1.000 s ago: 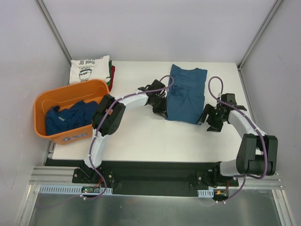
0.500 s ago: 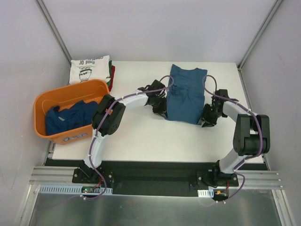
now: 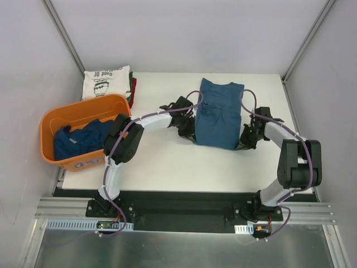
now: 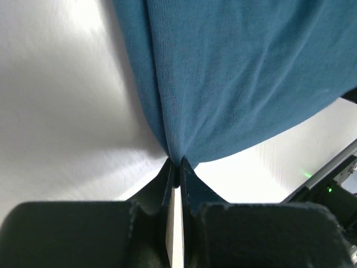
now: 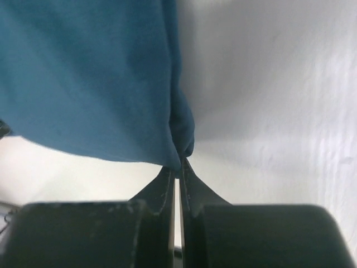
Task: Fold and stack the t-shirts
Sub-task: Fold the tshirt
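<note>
On the white counter [image 3: 167, 162], a little beyond the arm bases, both claws grip the near end of a dark blue t-shirt [image 3: 219, 114]. The left claw [image 3: 191, 133] is pinched tight on the shirt's near left corner. Its wrist view shows the two tips pressed together on a small bunch of cloth, with the fabric fanning out from them. The right claw [image 3: 244, 143] is closed the same way on the near right corner, with a fold of blue cloth caught between its tips. The shirt is folded into a narrow strip right of the counter's middle. It runs away from the claws, and its far end lies flat on the counter.

To the left, at the counter's left edge, stands an orange plastic tub [image 3: 83, 162] holding crumpled dark blue shirts [image 3: 81, 139]. Beyond the tub, in the far left corner, sits a folded stack. A cream t-shirt [image 3: 106, 81] with a dark face print and text lies on top. The edges of a green shirt [image 3: 133, 85] and a red shirt [image 3: 131, 98] show beneath it on its right side.
</note>
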### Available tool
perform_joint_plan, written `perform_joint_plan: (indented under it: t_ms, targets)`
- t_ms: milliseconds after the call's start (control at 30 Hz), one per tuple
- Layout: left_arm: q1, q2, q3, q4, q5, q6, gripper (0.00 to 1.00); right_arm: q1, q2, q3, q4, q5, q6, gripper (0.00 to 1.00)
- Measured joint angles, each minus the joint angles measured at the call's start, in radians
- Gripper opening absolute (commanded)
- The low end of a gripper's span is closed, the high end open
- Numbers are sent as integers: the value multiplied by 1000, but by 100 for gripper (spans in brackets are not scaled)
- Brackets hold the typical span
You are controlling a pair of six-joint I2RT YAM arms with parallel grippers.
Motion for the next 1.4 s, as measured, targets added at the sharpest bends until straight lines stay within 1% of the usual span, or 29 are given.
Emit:
perform_joint_plan:
  t_ms: [67,133,267,333,400,533,633,733,833,967,1133,1400]
  targets:
    - [0,-60,-61,0,-6,-2,0,19,-68,-21,-39,-22,-5,1]
    - [0,-151,-150,3,-25,-1,0,57,-159,-34,-100,-47,-15,1]
    - [-2,-416,-333,-10,-51,-2,0,134,-370,-38,-249,-121,-35,1]
    - [-6,-541,-396,-9,-52,-3,0,146,-463,-37,-328,-170,-42,1]
    - [-15,-666,-449,-12,-50,-5,0,147,-523,-30,-403,-221,-48,1]
    - [-35,-846,-500,-34,-48,-9,0,147,-576,4,-525,-302,-65,1]
    - [-33,-901,-502,-39,-53,-8,0,141,-569,51,-570,-360,-80,1]
    - [-33,-897,-488,-48,-82,-6,0,109,-539,100,-584,-396,-98,1]
    - [-31,-843,-437,-59,-114,-2,0,64,-478,138,-576,-414,-103,1]
    - [-9,-729,-335,-57,-154,2,0,43,-373,187,-539,-428,-103,1]
    - [35,-612,-254,-55,-191,2,0,38,-240,272,-459,-438,-77,1]
    - [107,-418,-92,-53,-188,2,0,10,-45,370,-347,-430,-26,1]
